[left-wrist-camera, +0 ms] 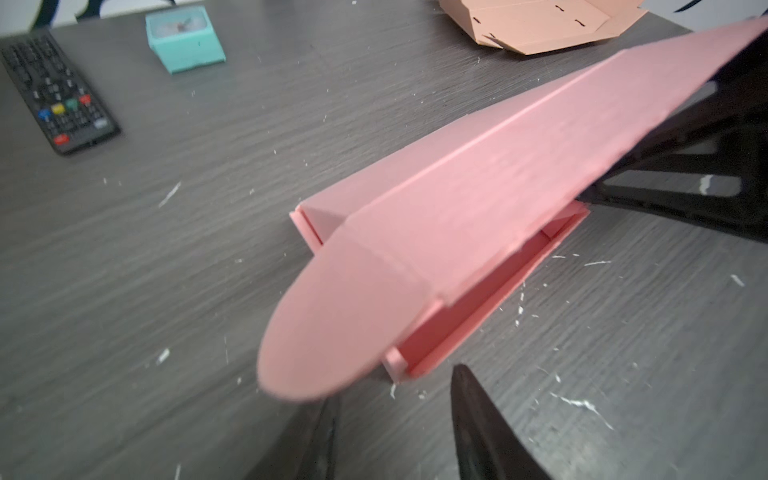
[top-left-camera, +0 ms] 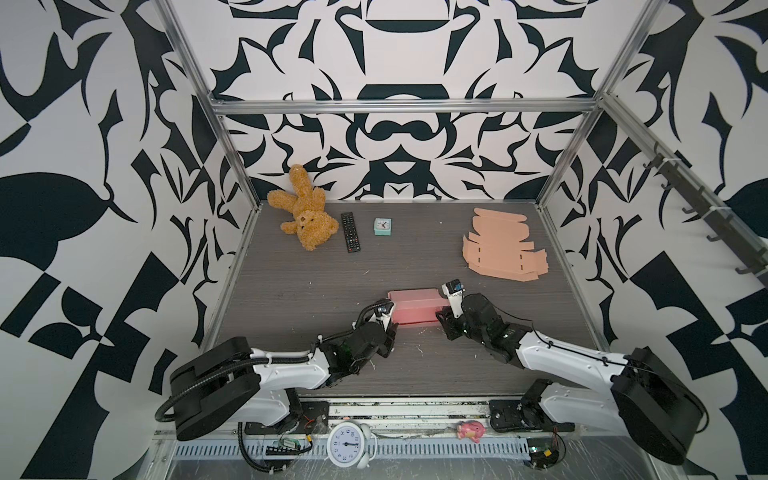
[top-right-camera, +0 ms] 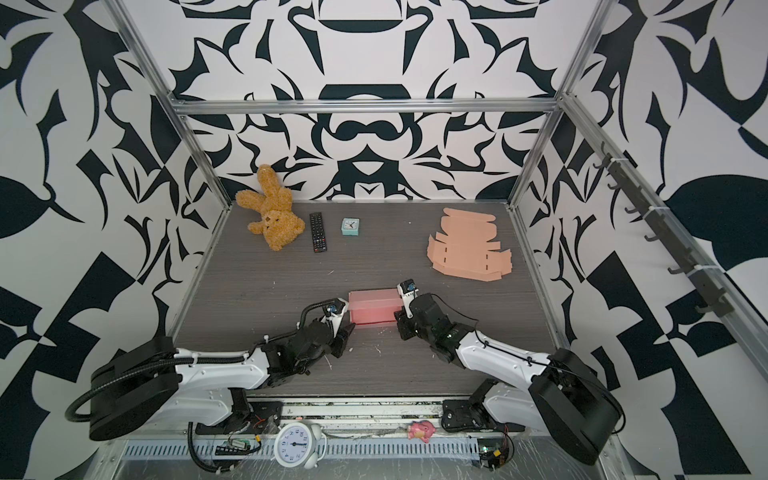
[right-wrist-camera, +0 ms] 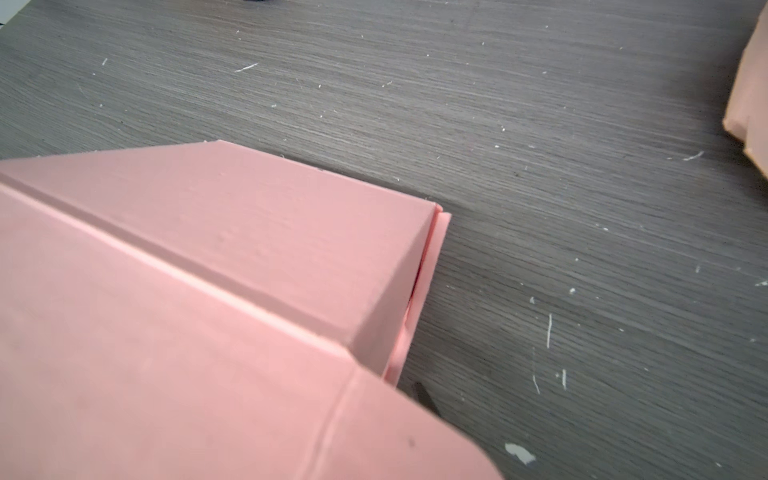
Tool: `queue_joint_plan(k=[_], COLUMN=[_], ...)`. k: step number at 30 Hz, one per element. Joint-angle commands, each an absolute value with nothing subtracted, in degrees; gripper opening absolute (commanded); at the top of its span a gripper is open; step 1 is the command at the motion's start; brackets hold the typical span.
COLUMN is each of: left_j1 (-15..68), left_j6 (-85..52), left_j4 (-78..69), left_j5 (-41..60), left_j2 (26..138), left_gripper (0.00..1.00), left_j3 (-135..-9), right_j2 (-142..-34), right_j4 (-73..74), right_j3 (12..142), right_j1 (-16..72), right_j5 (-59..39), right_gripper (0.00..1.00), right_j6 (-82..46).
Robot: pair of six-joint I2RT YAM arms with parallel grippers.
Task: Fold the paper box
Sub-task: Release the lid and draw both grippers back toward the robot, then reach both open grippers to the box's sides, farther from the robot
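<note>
The pink paper box (top-left-camera: pixel 415 309) (top-right-camera: pixel 374 309) lies at the table's middle in both top views, between my two grippers. In the left wrist view its lid (left-wrist-camera: pixel 519 166) slants up over the tray, and a rounded side flap (left-wrist-camera: pixel 332 332) sticks out towards me. My left gripper (left-wrist-camera: pixel 395 419) (top-left-camera: pixel 392 328) is at the box's left end, open, with the box's corner showing between its fingertips (left-wrist-camera: pixel 478 415). My right gripper (top-left-camera: pixel 442 315) is at the box's right end. In the right wrist view the lid's flap (right-wrist-camera: pixel 374 436) covers the jaws, and only one fingertip (right-wrist-camera: pixel 424 395) shows beside it.
A flat peach box blank (top-left-camera: pixel 505 247) lies at the back right. A teddy bear (top-left-camera: pixel 303 216), a black remote (top-left-camera: pixel 350 232) and a small teal clock (top-left-camera: pixel 382 227) sit at the back left. White paper scraps dot the dark wood table (top-left-camera: pixel 291 291).
</note>
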State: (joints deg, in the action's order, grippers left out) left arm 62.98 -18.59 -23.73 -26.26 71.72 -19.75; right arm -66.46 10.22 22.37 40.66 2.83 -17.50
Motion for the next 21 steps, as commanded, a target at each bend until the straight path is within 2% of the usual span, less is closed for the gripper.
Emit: queue_joint_plan(k=[1, 6, 14, 18, 19, 21], left_j1=[63.0, 63.0, 62.7, 61.8, 61.4, 60.2], left_j6=[-23.7, -27.1, -30.6, -31.6, -31.8, -32.0], left_j4=[-10.7, 2.8, 17.3, 21.2, 21.7, 22.8], left_j5=[-22.4, -18.8, -14.6, -13.0, -12.6, -11.3], left_j2=[67.5, 62.3, 55.3, 53.2, 52.9, 51.9], left_gripper=[0.58, 0.7, 0.84, 0.84, 0.88, 0.89], left_j3=[-22.0, -25.9, -31.1, -33.5, -34.0, -35.1], right_j2=[-63.2, -58.8, -50.4, -46.9, -46.6, -46.3], right_j4=[10.0, 7.6, -2.3, -9.3, -10.8, -13.5], right_j3=[21.6, 21.1, 24.0, 27.5, 28.7, 30.6], right_j1=[41.0, 41.1, 41.3, 41.3, 41.3, 41.3], right_j5=[3.4, 2.8, 1.8, 1.8, 1.7, 0.9], right_gripper=[0.42, 0.51, 0.55, 0.56, 0.56, 0.56], right_j6=[-19.4, -20.8, -24.5, -26.6, -26.9, -27.5])
